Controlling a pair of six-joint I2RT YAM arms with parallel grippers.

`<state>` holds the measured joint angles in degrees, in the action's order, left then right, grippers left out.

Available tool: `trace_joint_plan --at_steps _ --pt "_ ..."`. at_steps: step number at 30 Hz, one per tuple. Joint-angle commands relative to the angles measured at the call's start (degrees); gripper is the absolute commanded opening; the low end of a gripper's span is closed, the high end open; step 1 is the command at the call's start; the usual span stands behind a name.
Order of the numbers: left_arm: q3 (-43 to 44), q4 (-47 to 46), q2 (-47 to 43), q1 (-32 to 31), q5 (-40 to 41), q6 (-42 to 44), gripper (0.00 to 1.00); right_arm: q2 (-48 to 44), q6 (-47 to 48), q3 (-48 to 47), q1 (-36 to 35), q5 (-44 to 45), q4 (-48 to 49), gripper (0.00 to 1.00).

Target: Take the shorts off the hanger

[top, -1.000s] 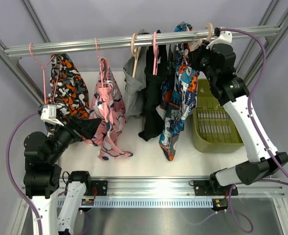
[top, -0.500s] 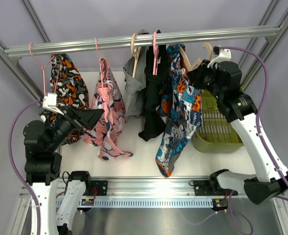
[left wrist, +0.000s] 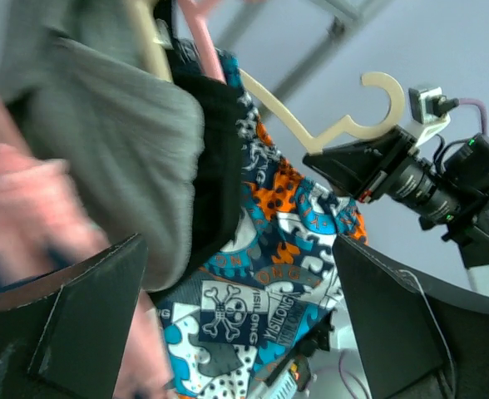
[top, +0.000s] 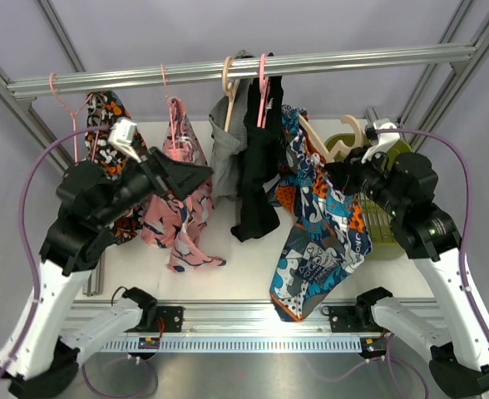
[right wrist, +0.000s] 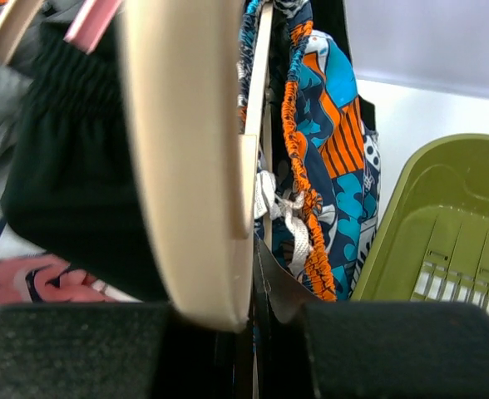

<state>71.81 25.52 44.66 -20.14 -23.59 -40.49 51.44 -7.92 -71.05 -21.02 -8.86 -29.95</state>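
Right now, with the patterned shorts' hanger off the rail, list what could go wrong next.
1. The right gripper pinches only the cream hanger; the patterned shorts drape loosely and might slide off before the left gripper takes them.
2. The open left gripper is close to the grey shorts and black shorts, so reaching across could snag them instead.

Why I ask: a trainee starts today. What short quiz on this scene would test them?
1. True or false: the beige hanger carrying the patterned shorts hangs on the rail.
2. Which gripper is shut on that hanger? A left, B right gripper, C neither.
3. How many hangers hang on the rail?
Key: 1 false; 2 B; 3 four.
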Motion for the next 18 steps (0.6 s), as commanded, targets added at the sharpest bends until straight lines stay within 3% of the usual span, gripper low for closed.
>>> trace_joint_plan --at_steps 1,12,18 --pt "8.0 1.9 6.2 -13.1 14.7 5.9 0.99 -3.2 4.5 0.7 -0.4 -5.5 0.3 0.00" --pt "24.9 8.7 27.5 -43.9 45.5 8.0 0.88 -12.1 9.9 2.6 -0.4 -5.3 -6.0 0.00" --pt "36.6 12.9 38.4 -48.2 52.0 3.0 0.82 -16.1 14.4 3.8 -0.3 -5.7 -7.6 0.00"
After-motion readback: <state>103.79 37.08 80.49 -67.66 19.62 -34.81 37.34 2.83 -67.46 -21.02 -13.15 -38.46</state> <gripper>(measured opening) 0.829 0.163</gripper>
